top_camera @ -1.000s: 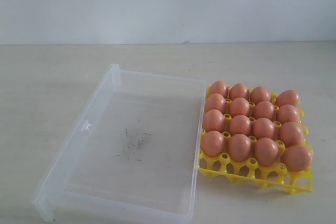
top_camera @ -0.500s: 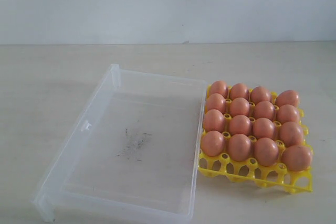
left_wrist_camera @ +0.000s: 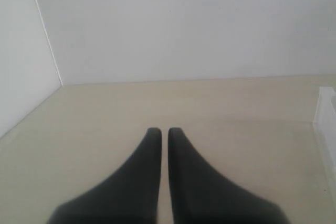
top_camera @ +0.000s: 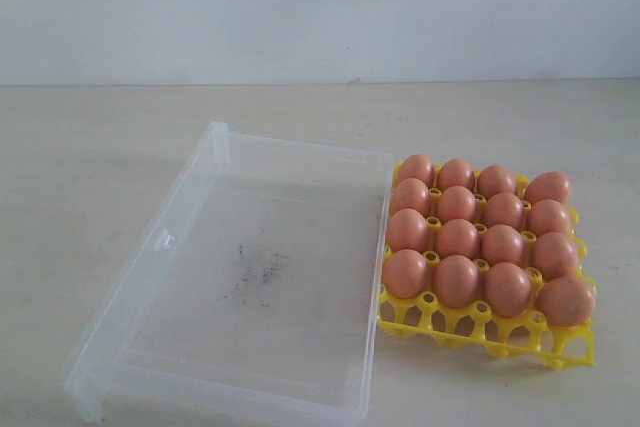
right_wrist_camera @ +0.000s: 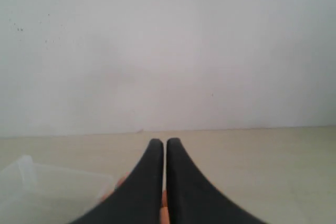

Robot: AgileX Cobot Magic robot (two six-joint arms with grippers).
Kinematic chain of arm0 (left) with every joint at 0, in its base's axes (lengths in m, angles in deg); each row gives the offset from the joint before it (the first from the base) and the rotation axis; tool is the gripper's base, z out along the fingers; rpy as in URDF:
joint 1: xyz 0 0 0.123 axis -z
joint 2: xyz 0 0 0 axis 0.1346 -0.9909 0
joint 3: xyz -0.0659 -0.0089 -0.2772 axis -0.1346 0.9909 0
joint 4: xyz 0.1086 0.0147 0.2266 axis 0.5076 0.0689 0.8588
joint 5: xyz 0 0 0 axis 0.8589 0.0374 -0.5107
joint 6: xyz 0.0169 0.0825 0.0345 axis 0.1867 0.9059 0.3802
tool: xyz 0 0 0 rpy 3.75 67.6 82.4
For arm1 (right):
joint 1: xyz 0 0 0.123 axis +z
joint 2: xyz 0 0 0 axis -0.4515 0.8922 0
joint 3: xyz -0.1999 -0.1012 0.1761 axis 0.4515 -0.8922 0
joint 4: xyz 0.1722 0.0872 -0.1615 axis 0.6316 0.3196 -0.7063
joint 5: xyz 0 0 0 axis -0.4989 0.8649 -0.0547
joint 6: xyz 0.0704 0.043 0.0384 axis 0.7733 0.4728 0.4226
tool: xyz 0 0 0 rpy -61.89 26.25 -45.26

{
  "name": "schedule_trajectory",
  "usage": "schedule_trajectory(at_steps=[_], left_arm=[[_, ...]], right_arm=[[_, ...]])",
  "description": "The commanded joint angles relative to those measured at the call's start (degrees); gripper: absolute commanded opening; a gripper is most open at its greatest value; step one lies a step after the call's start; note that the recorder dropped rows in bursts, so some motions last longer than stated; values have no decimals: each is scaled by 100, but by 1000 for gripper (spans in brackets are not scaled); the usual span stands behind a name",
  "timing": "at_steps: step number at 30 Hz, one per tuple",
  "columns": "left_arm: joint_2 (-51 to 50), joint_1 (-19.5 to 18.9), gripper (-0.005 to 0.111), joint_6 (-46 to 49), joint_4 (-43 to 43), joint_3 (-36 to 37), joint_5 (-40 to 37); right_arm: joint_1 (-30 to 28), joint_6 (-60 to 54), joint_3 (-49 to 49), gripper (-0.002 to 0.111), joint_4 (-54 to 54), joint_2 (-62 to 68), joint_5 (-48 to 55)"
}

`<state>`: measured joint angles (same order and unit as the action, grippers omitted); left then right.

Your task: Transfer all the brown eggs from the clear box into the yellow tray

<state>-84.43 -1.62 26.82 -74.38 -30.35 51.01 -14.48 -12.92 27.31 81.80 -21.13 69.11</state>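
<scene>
All sixteen brown eggs (top_camera: 457,240) sat in the yellow tray (top_camera: 500,345), just beside the right wall of the clear box (top_camera: 260,327), well forward of the desk's (top_camera: 100,147) far edge. Only the exterior view showed them all. The left end effector (left_wrist_camera: 164,132) was closed on nothing, with a box corner nearby. The right end effector (right_wrist_camera: 164,142) was closed too, with bits of egg showing behind it.

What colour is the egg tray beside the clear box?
The tray is bright yellow all over; the exterior view shows it best.
</scene>
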Motion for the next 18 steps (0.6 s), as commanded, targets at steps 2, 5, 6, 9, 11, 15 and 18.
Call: schedule_trajectory(at_steps=[2,5,6,9,11,15,18], left_arm=[[13,-10,4,-41,24,23,18],[13,-10,4,-41,24,23,18],[13,-10,4,-41,24,23,18],[13,-10,4,-41,24,23,18],[13,-10,4,-41,24,23,18],[13,-10,4,-41,24,23,18],[13,-10,4,-41,24,23,18]], right_arm=[[-205,81,127,0,-7,-795,277],[-205,49,525,0,-7,-925,392],[-205,34,652,0,-7,-925,456],[-205,-84,1087,0,3,-925,841],[-205,-85,1245,0,3,-925,902],[-205,-31,1183,0,3,-925,792],[-205,1806,1036,0,-1274,-925,568]])
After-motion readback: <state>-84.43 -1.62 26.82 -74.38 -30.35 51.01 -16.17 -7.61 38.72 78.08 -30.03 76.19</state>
